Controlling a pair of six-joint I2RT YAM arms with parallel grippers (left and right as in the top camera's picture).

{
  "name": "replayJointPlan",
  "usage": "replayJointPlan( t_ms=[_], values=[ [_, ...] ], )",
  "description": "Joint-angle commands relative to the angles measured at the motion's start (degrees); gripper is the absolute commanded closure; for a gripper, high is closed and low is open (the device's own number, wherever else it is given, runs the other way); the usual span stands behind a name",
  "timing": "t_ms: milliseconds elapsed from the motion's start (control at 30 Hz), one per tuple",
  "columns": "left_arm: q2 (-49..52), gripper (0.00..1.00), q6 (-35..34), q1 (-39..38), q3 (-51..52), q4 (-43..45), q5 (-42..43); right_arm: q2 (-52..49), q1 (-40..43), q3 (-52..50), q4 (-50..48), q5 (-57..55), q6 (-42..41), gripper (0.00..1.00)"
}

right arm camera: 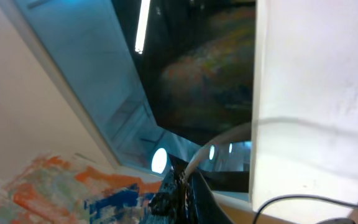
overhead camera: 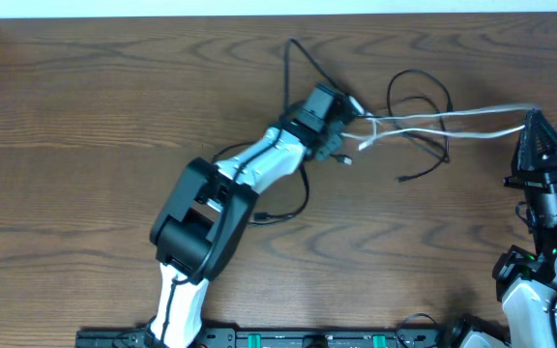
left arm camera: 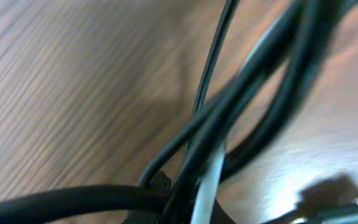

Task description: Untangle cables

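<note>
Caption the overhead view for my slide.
Left gripper clamps the tangle of black cables; right gripper holds the white cable stretched between them.

No text, label or number is legible — anywhere (all views).

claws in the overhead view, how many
2: left claw mid-table, shut on the tangle; right claw near the right edge, shut on the white cable. None seems hidden.

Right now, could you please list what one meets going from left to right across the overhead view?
Left arm → left pincer on the cable knot → black cable loop → white cable, free stretch → right pincer.
</note>
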State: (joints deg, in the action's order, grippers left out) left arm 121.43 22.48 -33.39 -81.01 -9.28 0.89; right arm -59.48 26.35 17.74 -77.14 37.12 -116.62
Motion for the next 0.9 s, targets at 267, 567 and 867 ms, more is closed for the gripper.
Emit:
replayJointPlan(
  t_ms=[267,567,867],
  values=[
    [0.85,0.92,-10.82,10.64,0.17,-3.56,-2.86,0.59,0.68,1.33,-0.92,-4.52,-0.79,0.99],
    [0.85,0.92,-10.82,13.90,0.17,-5.51,-2.86,0.59,0.70,1.33,-1.95,-5.99,-0.79,0.99],
    [0.85,0.92,-10.82,14.16,0.17,-5.68,-3.43,0.59,5.18,1.33,4.37,-3.52,-0.76,0.99]
  ],
)
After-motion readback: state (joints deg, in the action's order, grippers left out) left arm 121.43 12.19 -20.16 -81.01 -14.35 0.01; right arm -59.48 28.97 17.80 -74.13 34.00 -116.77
